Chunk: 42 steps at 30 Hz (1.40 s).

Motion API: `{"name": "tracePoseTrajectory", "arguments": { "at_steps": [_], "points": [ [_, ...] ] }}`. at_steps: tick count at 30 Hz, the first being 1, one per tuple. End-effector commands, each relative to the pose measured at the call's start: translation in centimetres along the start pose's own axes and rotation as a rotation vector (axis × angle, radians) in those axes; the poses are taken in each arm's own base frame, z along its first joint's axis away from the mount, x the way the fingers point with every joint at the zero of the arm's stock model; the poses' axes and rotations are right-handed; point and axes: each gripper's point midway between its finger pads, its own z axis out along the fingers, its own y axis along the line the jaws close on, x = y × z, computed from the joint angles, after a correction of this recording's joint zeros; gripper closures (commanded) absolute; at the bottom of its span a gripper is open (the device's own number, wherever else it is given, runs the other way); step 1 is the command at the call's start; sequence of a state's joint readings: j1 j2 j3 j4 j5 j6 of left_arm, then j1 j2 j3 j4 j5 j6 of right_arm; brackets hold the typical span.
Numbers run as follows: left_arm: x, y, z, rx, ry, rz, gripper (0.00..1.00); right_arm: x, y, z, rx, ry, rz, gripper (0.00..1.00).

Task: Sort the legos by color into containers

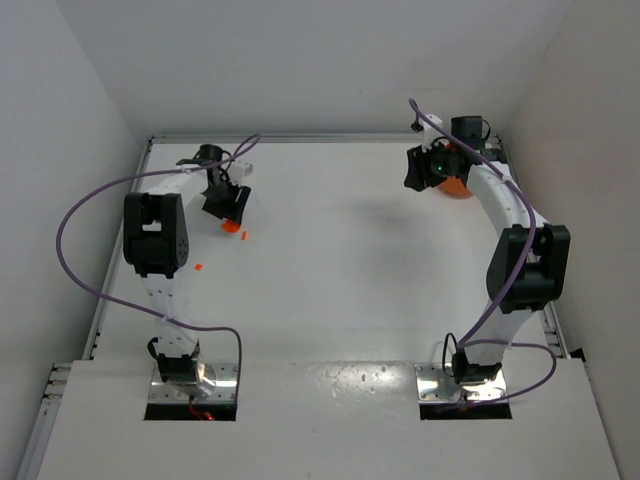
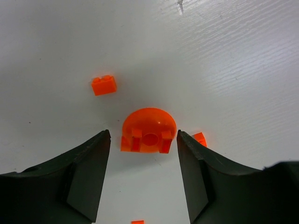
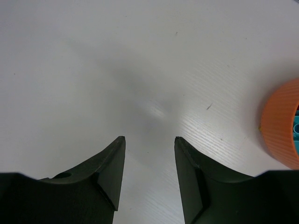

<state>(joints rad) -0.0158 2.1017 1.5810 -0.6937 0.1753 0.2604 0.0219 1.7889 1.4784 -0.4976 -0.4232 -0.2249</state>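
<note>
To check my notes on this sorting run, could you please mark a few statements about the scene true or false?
1. The left gripper is open, with a domed orange piece on the table between its fingers. True.
2. The right gripper holds a blue brick. False: it is open and empty.
3. An orange bowl sits beside the right gripper. True.
4. The orange brick lies inside the bowl. False: it lies on the table.

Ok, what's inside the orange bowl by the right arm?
A blue piece shows inside the rim of the orange bowl. The rest is out of the wrist view, and the arm covers it from above.
</note>
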Motion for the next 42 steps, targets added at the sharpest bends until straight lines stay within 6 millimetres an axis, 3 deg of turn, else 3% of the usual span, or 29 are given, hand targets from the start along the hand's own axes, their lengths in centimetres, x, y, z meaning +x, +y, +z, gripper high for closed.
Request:
{"name": "tracePoseTrajectory", "arguments": {
  "at_steps": [1,12,16,23,32,37,42],
  "points": [
    [-0.7,-0.9,0.2,0.013,-0.015,0.022,0.36,-1.9,0.2,-1.0,0.006,-0.062,-0.049,0.53],
    [1.6,-2.2,1.7,0.042,0.05,0.027,0.41,-1.8,-0.1,-0.6,0.015,-0.059,-0.049,0.53],
    [2.5,-2.3,2.1,0.037,0.069,0.016,0.48,-1.4,0.0,-0.5,0.012,-0.051,-0.045,0.53],
    [3.3,-2.3,2.3,0.034,0.091,0.013,0.71,-1.4,0.0,-0.5,0.012,-0.051,-0.045,0.53],
    [0.7,-3.8,-0.4,0.107,-0.011,0.013,0.86,-1.7,0.5,-0.6,-0.011,-0.069,-0.05,0.53],
    [-2.8,-5.2,-3.1,0.186,-0.111,0.002,0.89,-2.0,2.2,-0.5,-0.086,-0.084,-0.044,0.53],
    [-6.6,-7.7,-7.4,0.424,-0.262,-0.044,0.9,-3.0,5.8,-0.4,-0.284,-0.136,0.007,0.53]
  ]
}}
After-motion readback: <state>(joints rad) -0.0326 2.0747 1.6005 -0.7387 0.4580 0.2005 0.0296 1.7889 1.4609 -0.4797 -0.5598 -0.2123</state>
